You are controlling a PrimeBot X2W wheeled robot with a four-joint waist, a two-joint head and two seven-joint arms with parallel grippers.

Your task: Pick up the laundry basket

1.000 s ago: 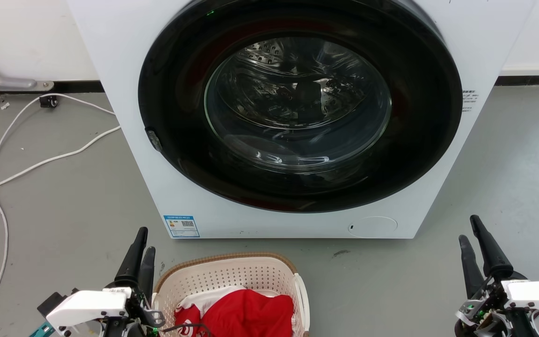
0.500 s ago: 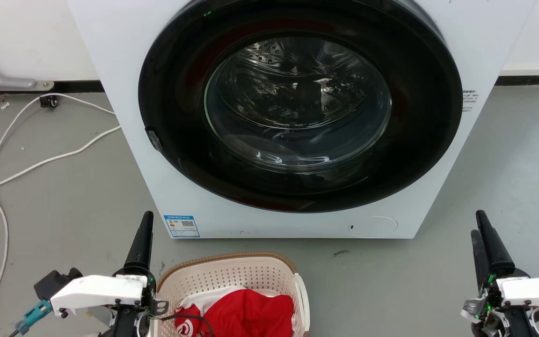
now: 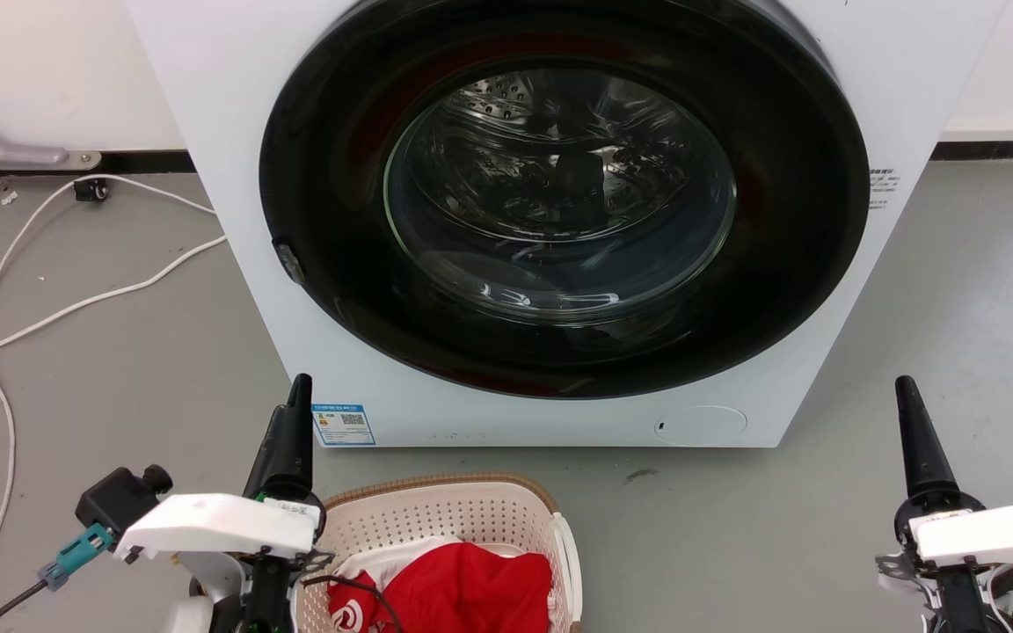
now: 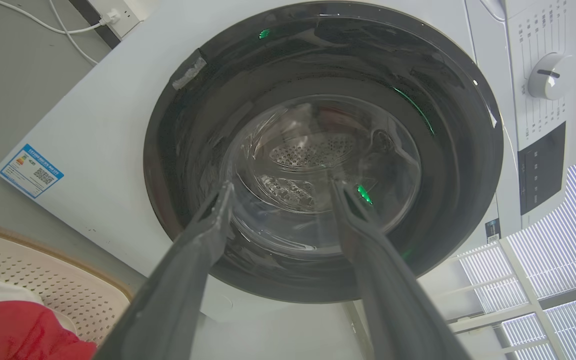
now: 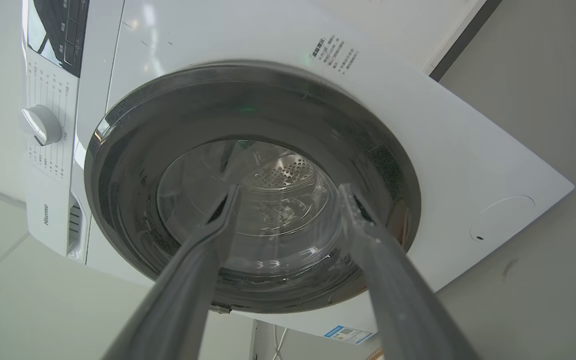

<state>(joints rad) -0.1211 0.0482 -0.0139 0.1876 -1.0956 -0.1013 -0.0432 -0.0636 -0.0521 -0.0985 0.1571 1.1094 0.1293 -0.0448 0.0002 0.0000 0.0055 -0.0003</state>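
The laundry basket (image 3: pixel 436 519) sits on the floor at the bottom centre of the head view, cream with perforated walls and a brown rim, red and white clothes inside. Its corner (image 4: pixel 33 280) shows at the lower left of the left wrist view. My left gripper (image 3: pixel 294 409) rises just left of the basket's rim, above it and apart from it; its fingers (image 4: pixel 203 235) stand open with nothing between them. Far to the basket's right, my right gripper (image 3: pixel 908 404) points up, also open and empty, as its wrist view (image 5: pixel 288 192) shows.
A white washing machine (image 3: pixel 234 114) with a shut round glass door (image 3: pixel 559 189) stands directly behind the basket. White cables (image 3: pixel 58 308) trail over the grey floor at the left. A wall socket (image 4: pixel 115 12) is beside the machine. Bare floor lies at the right.
Both grippers have risen and turned, so the right one now appears edge-on as a single finger in the head view, and the left one's second finger shows partly behind the first. The left one has shifted right, closer to the basket's rim. The basket has not moved.
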